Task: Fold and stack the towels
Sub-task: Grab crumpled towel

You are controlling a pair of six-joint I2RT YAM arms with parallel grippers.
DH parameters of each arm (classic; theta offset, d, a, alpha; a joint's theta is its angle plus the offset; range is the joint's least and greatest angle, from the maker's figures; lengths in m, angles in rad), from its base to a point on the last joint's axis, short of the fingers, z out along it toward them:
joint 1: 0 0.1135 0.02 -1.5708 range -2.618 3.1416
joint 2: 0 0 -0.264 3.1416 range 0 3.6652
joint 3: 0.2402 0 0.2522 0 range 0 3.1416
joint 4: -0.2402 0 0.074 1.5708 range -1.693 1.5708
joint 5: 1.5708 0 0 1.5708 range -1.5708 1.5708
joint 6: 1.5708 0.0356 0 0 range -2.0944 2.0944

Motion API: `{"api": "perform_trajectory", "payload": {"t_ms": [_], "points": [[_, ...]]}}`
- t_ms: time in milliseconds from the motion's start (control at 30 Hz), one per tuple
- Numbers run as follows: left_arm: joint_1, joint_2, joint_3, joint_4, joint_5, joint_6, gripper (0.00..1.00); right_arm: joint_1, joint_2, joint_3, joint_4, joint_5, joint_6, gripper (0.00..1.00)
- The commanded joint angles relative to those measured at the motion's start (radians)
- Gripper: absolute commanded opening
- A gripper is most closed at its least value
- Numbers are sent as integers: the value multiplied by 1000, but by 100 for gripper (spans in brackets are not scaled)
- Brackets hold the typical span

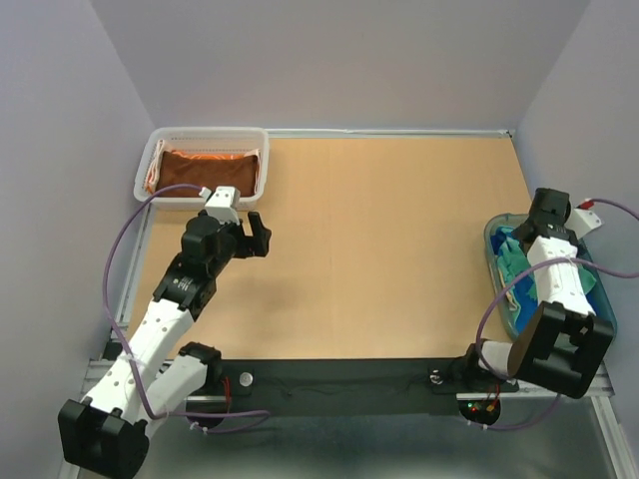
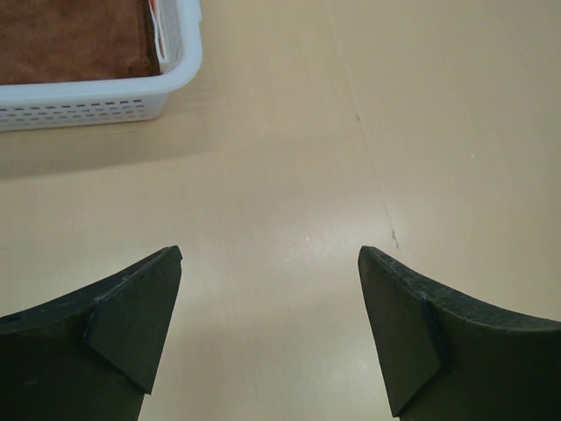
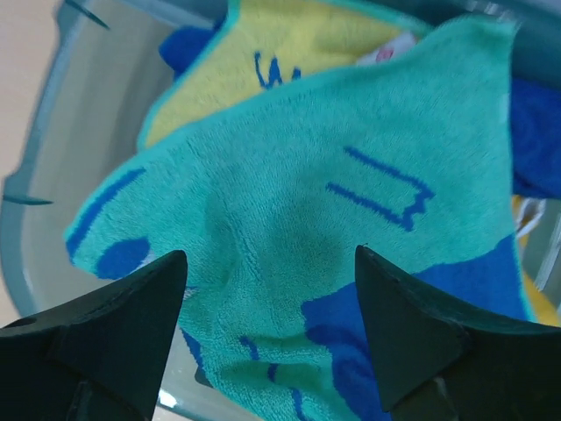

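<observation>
While hovering over tub (image 1: 602, 304) | right gripper (image 3: 272, 263): wide apart, maybe touching towel (image 3: 289, 175) | left gripper (image 2: 270, 259): wide, empty, far from tub

Plain brown towel (image 1: 210, 165); white mesh basket (image 2: 105, 105); green towel (image 3: 289, 202), blue marks.

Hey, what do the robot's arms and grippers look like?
The left arm and right arm have white links with black joints. A purple cable loops beside each. The left gripper and right gripper are black, with wedge-shaped fingers.
</observation>
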Motion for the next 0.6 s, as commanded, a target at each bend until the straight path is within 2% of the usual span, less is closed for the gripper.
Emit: {"api": "perform_trajectory", "payload": {"t_ms": [0,100,133,200,233,300,467,567], "points": [[-9,-5,11,78,4,-5,92,-29,41,-64,78,-102,108,79],[-18,6,11,76,-1,-2,91,-58,67,-114,125,-130,115,67],[-20,9,8,75,-2,-2,91,-60,67,-121,129,-127,113,55],[-26,17,9,78,-4,0,91,-60,61,-138,135,-124,108,43],[-26,26,9,78,-5,1,91,-60,40,-150,133,-118,99,31],[-29,41,11,76,-4,1,90,-60,3,-153,133,-110,84,23],[-32,67,17,78,4,4,89,-60,-143,-119,130,-139,39,15],[-32,78,20,78,2,9,89,-60,-177,-73,121,-172,10,11]]}}
